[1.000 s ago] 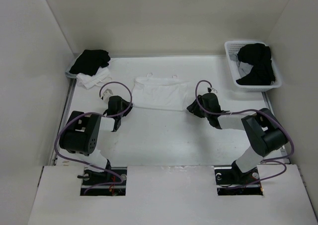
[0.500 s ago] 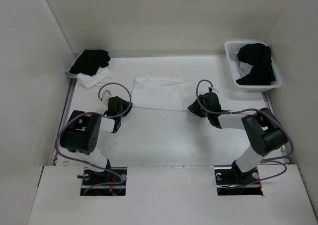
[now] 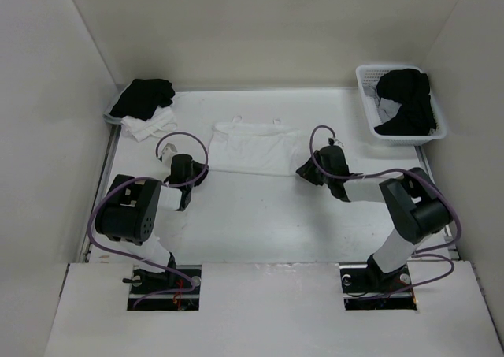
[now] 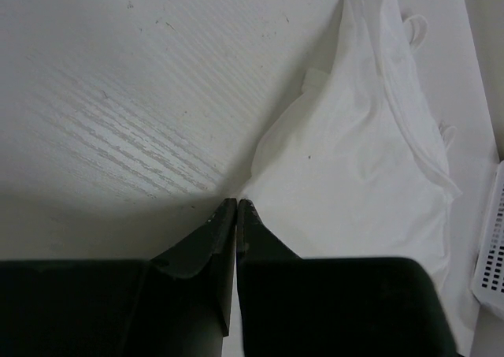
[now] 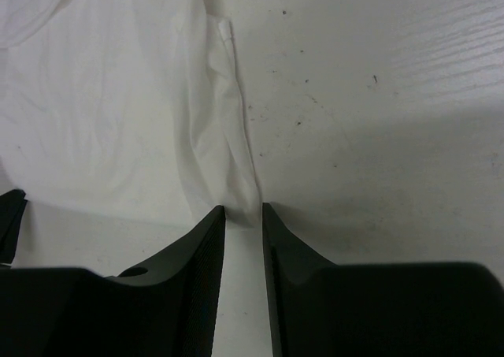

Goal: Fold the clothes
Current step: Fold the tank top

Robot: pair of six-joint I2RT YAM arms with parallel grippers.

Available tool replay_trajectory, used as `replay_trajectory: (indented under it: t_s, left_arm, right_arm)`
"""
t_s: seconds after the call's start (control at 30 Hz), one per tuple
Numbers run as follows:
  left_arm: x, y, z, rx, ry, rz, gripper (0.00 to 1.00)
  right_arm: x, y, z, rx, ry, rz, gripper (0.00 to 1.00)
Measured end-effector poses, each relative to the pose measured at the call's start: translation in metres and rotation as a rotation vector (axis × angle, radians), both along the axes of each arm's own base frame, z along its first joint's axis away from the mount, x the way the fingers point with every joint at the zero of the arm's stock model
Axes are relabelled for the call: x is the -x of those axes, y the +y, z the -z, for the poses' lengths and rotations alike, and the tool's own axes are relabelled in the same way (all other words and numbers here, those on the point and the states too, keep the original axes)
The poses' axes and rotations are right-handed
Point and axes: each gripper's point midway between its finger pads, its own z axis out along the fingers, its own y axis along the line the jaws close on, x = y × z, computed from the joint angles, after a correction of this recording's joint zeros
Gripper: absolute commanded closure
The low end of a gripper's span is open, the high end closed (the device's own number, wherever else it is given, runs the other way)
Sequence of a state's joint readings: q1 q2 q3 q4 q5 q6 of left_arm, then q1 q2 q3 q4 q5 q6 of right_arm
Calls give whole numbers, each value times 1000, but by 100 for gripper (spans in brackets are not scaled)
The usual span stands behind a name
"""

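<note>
The clothes (image 3: 256, 146), a thin white camisole, lie spread at the middle of the table with the two straps toward the back. My left gripper (image 3: 201, 170) sits low at the near-left corner of its hem. In the left wrist view that gripper (image 4: 236, 202) is shut, and the corner of the clothes (image 4: 354, 160) runs into its tips. My right gripper (image 3: 303, 172) is at the near-right corner. In the right wrist view its jaws (image 5: 242, 207) stand a little apart, with the folded edge of the clothes (image 5: 118, 113) reaching in between the tips.
A white basket (image 3: 364, 77) holding black garments (image 3: 405, 101) stands at the back right. A black garment (image 3: 143, 97) is piled over a white one (image 3: 146, 126) at the back left. White walls close in the table on three sides.
The left gripper has closed on the hem corner. The right jaws have narrowed around the other corner. The near hem still runs as a nearly straight line between the two grippers.
</note>
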State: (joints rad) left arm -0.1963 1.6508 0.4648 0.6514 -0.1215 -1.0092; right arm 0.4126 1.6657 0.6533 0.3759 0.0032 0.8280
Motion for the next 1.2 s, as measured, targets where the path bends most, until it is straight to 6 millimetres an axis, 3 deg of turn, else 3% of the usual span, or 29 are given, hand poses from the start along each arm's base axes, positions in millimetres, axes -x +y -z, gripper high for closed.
replay_trajectory:
  t_s: [0.23, 0.37, 0.5, 0.7, 0.87, 1.0, 1.1, 1.2]
  left_arm:
    - [2, 1, 0, -1, 1, -2, 100]
    - [11, 2, -5, 1, -5, -1, 100]
    - [24, 5, -30, 10, -55, -2, 100]
    - [46, 6, -118, 31, -254, 19, 100]
    - [101, 4, -194, 13, -406, 78, 100]
    - [150, 7, -252, 7, -501, 113, 100]
    - [178, 12, -275, 16, -530, 123, 100]
    - [189, 18, -265, -2, -481, 121, 100]
  right_arm:
    - [-4, 7, 3, -32, 18, -12, 91]
    - [-4, 6, 2, -35, 20, -7, 94]
    - [0, 3, -14, -37, -15, -6, 96]
    - [32, 6, -77, -52, -153, -46, 96]
    - [97, 12, -147, -82, -299, -132, 96]
    - [148, 3, -201, -130, -402, -171, 96]
    - [177, -2, -233, -168, -436, -200, 96]
    - [193, 3, -244, -179, -426, -237, 95]
